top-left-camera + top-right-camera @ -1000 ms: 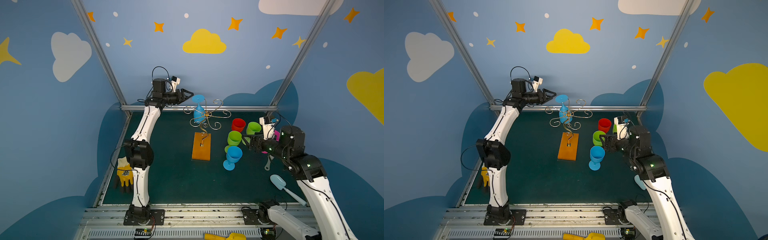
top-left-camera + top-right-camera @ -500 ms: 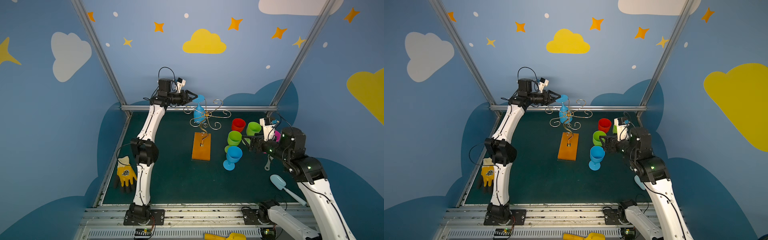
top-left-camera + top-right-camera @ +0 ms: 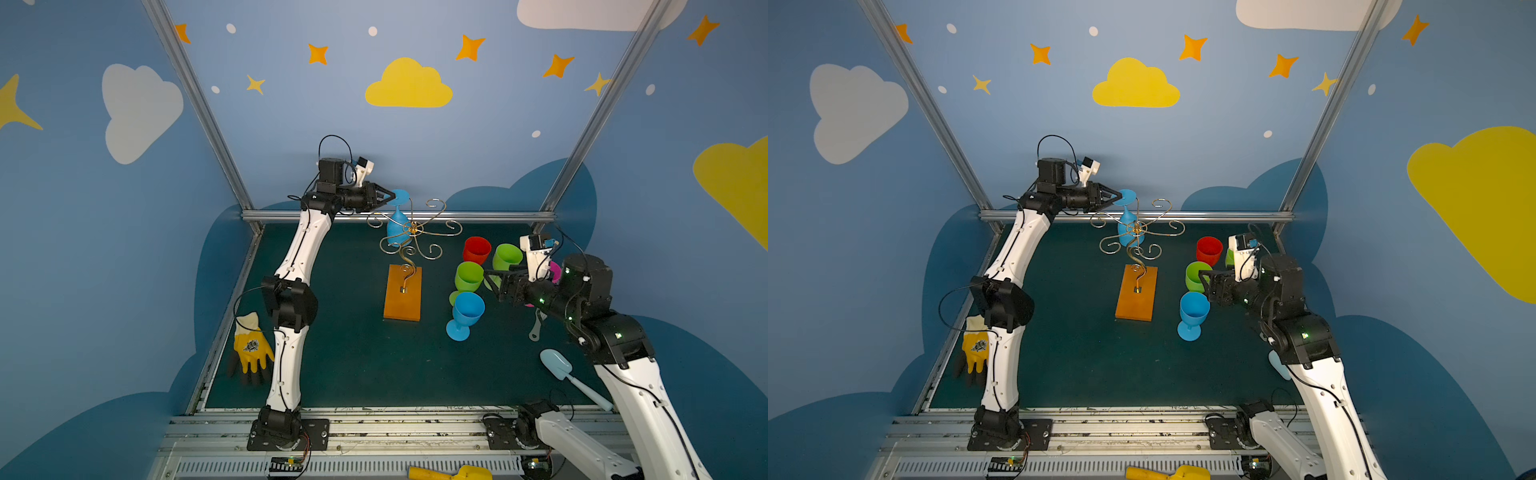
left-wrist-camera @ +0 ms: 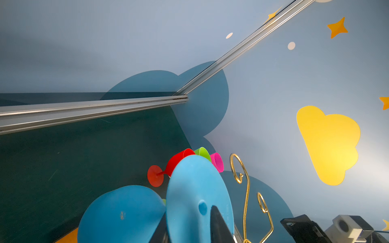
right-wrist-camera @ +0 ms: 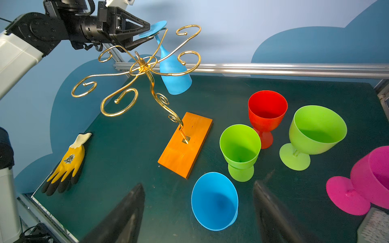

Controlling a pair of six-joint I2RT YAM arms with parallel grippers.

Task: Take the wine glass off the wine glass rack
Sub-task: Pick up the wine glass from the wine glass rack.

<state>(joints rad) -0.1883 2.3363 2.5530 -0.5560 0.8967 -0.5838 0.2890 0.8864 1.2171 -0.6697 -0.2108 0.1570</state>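
Observation:
A blue wine glass [image 3: 395,232] [image 3: 1127,232] [image 5: 174,73] hangs upside down from the gold wire wine glass rack [image 3: 402,295] [image 3: 1137,295] [image 5: 185,147], tilted, with its round foot [image 4: 193,185] uppermost. My left gripper [image 3: 390,196] [image 3: 1119,195] [image 4: 188,212] [image 5: 147,31] reaches in from the left with one finger on each face of that foot. The jaws stand narrow; whether they press the foot I cannot tell. My right gripper [image 3: 492,282] [image 3: 1204,282] [image 5: 199,184] hovers open and holds nothing.
Under the right gripper a second blue glass [image 3: 467,309] stands on the mat, beside two green ones [image 3: 468,276] [image 3: 507,255], a red one [image 3: 476,249] and a pink one [image 5: 370,178]. A yellow glove [image 3: 251,347] lies left, a pale blue scoop [image 3: 557,365] right. An aluminium rail [image 3: 478,216] runs behind the rack.
My left gripper has moved right to the hanging glass's foot, and its jaws have narrowed around it. The right arm has not moved.

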